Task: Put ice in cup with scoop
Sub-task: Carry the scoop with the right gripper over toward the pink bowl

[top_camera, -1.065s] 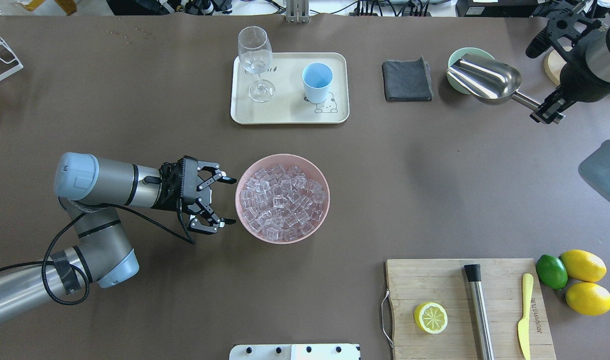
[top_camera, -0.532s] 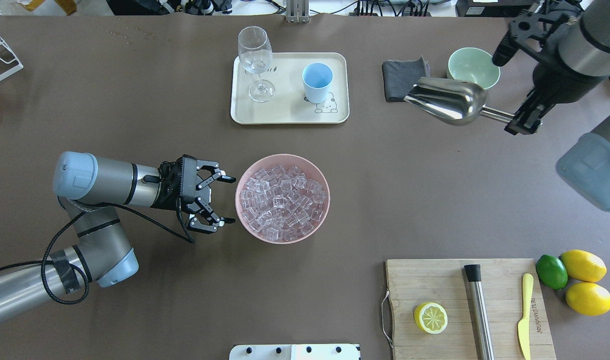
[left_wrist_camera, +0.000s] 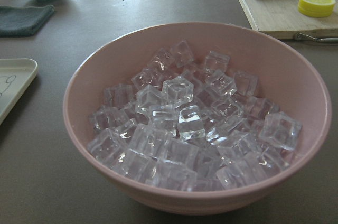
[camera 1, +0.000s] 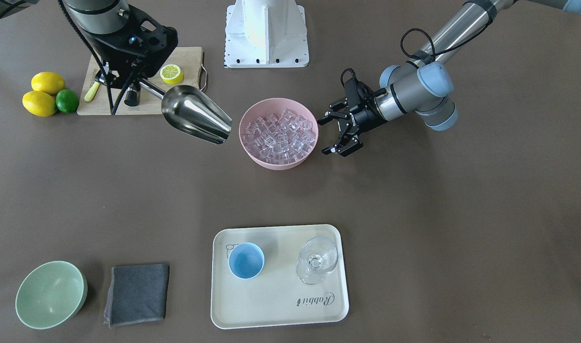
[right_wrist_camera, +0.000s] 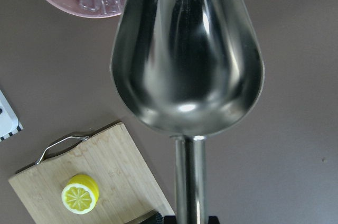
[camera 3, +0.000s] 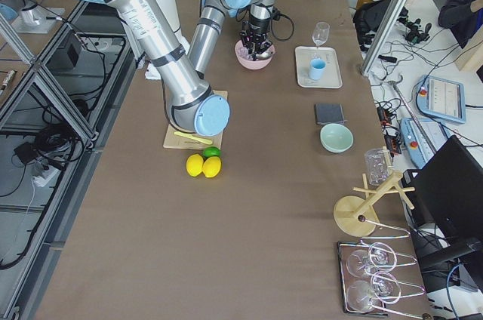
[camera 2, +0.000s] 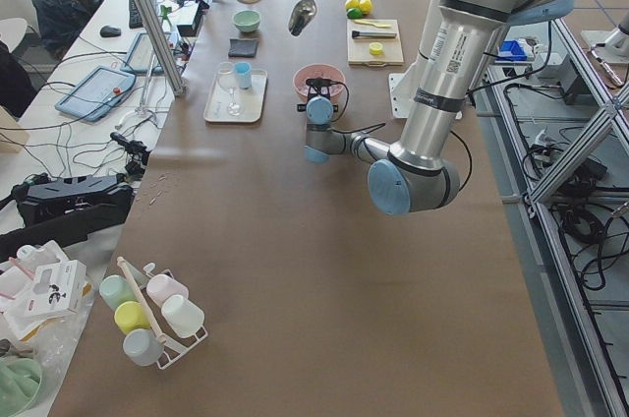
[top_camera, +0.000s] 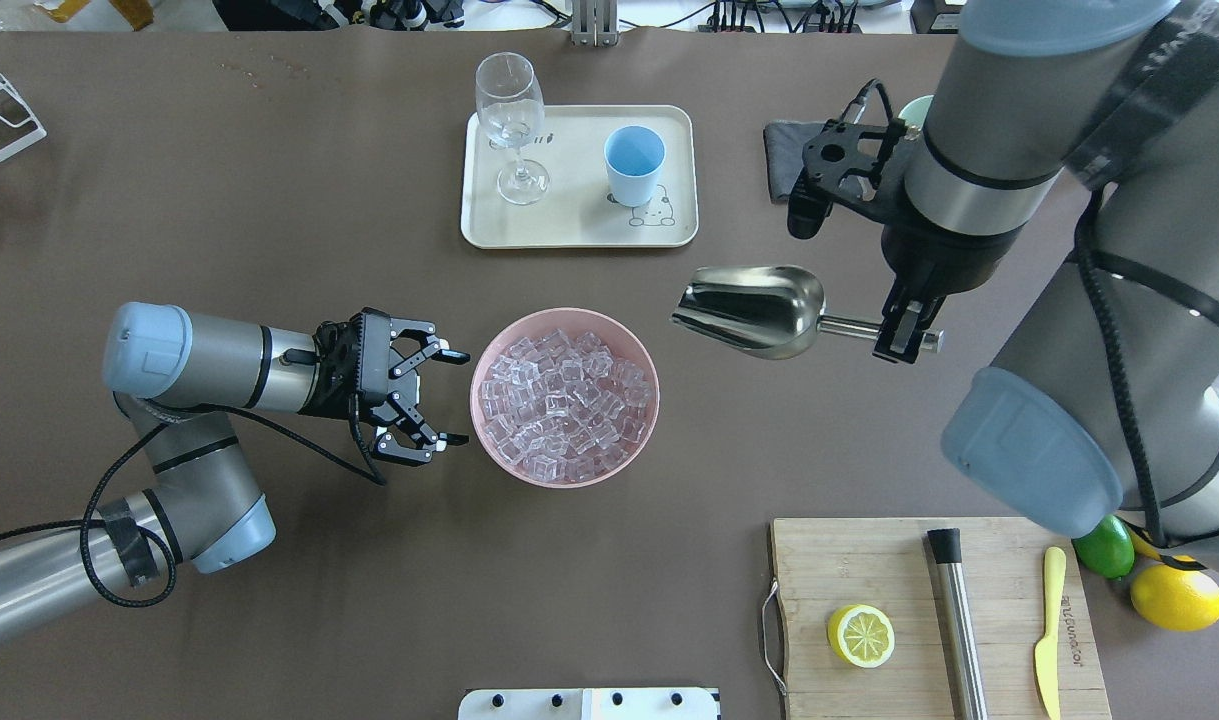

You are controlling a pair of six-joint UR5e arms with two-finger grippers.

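So the right arm has the scoop (top_camera: 754,305) by the thin handle, right gripper (top_camera: 906,335) fingers clamped tight on the end of the rod. The scoop is up off the surface (top_camera: 269,200), lying roughly level, with its open mouth pointing at the pink bowl (top_camera: 475,390) and just beside it on the robot's right. The wrist view looks straight into it: totally empty, just shiny steel.

All the ice (top_camera: 564,405) sits heaped in that pink bowl, mid-surface. The left gripper (top_camera: 457,397) is parked on the bowl's other side, fingers spread wide, tips right by the rim, holding nothing. They don't actually touch it.

The cup (top_camera: 634,165) stands upright on the cream tray (top_camera: 579,228) at the far side from the robot, next to a wine glass (top_camera: 509,100), well apart from the bowl. Nothing in it that I can see.

Off to the right there's a cutting board (top_camera: 869,565) with a lemon half (top_camera: 860,635), a steel cylinder (top_camera: 957,620) and a yellow knife (top_camera: 1049,630).
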